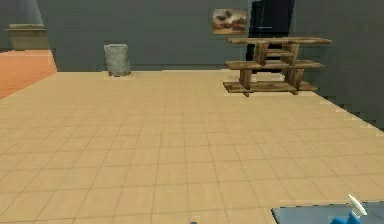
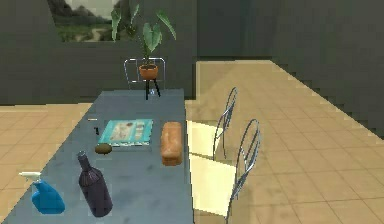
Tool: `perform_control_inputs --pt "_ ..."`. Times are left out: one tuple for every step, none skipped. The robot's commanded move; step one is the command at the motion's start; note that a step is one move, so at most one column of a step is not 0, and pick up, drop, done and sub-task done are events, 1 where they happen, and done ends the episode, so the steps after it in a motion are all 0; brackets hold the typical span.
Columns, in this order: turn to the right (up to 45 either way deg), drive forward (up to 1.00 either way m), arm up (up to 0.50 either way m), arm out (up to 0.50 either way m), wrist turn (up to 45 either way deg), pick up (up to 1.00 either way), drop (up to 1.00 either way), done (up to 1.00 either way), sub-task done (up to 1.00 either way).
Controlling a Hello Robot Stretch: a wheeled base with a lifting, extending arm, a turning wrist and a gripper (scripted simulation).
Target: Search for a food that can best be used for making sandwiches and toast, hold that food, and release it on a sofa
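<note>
The tan tiled floor (image 1: 150,130) takes most of the forward view. At its far wall stands a low wooden shelf unit (image 1: 275,65), with a grey bin (image 1: 118,58) further to the left.

In the arm side view a long blue-grey table (image 2: 140,110) runs away from the robot. Two metal chairs (image 2: 245,160) with cream seats stand along the table's right edge. Beyond its far end there is a potted plant (image 2: 148,35) on a small stand.

On the table, the loaf of bread (image 2: 172,142) lies lengthwise near the right edge, just beside a flat teal thing (image 2: 128,131), maybe a book. Nearer are a dark bottle (image 2: 95,185) and a blue spray bottle (image 2: 44,195), and a small brown lump (image 2: 102,148) lies near the teal thing.

The loaf is, I judge, light and soft, with a crust that is a little firm. It will give under pressure but will not break, and it is not slippery. The best hold seems across its narrow width, near the middle of its length, so that it hangs balanced. The bottle is well apart from it, so the approach looks free.

About the gripper, I cannot tell its state.
</note>
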Motion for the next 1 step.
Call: perform_control_inputs --pt "0.0 0.0 0.28 0.0 0.0 0.0 0.0 0.0 0.0"
